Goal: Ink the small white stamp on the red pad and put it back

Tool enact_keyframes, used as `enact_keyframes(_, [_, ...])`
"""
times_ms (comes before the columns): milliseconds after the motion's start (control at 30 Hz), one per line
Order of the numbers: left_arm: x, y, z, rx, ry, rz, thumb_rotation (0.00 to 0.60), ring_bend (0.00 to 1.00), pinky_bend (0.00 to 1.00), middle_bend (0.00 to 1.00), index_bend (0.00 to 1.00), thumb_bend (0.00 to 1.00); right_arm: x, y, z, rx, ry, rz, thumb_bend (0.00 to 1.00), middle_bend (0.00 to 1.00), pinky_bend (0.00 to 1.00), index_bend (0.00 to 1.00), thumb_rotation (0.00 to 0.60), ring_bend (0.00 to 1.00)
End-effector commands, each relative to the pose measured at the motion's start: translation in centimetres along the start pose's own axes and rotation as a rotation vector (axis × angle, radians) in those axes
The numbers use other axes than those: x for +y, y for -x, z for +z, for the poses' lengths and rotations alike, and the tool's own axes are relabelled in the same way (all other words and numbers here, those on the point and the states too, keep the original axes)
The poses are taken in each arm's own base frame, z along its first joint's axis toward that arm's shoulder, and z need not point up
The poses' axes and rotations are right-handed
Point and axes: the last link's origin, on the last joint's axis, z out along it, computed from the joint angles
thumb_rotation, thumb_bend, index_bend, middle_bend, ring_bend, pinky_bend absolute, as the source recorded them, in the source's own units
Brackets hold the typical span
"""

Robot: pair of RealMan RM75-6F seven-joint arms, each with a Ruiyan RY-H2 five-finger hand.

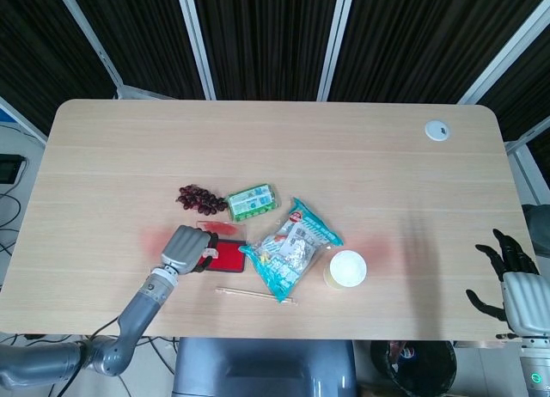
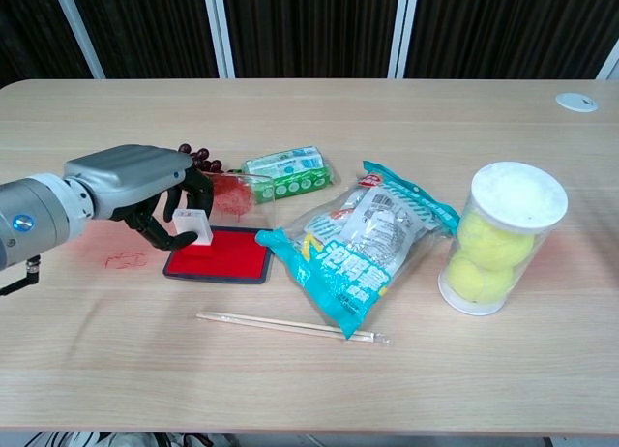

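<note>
My left hand pinches the small white stamp over the back left corner of the red ink pad. The stamp looks slightly raised; I cannot tell whether its base touches the ink. In the head view the left hand covers most of the stamp over the pad. My right hand hangs off the table's front right corner, fingers spread and holding nothing.
Dark grapes, a green pack and a clear red-smeared lid lie behind the pad. A snack bag touches the pad's right side. A pair of wooden chopsticks lies in front. A tub of yellow balls stands right.
</note>
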Motion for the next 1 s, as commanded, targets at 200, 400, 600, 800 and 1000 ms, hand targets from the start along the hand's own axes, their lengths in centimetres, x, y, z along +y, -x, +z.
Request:
enact_keyframes(200, [0.0,-0.7,0.1,0.002,-0.001,0.011,0.600,0.50,0.58,0.64,0.68,0.48,0.0,0.0,0.0,0.000,0.001,0.000,0.31,0.00,0.19,0.24,0.600,0.00])
enact_keyframes(400, [-0.1,0.3,0.1,-0.026,-0.008,0.025,0.600,0.50,0.58,0.64,0.68,0.48,0.0,0.0,0.0,-0.001,0.002,0.000,0.31,0.00,0.19,0.24,0.600,0.00])
enact_keyframes(600, [-0.3,1.1,0.3,-0.045,-0.016,0.041,0.600,0.50,0.58,0.63,0.67,0.48,0.0,0.1,-0.1,-0.001,0.002,0.000,0.31,0.00,0.19,0.24,0.600,0.00])
enact_keyframes(800, [-0.2,1.4,0.3,-0.054,-0.017,0.053,0.600,0.50,0.58,0.63,0.67,0.48,0.0,0.1,0.0,0.000,0.001,0.004,0.31,0.00,0.19,0.24,0.600,0.00])
enact_keyframes(1000, [0.1,0.3,0.2,-0.024,-0.007,0.040,0.600,0.50,0.58,0.63,0.67,0.49,0.0,0.0,0.0,-0.001,0.000,0.005,0.31,0.00,0.19,0.24,0.600,0.00])
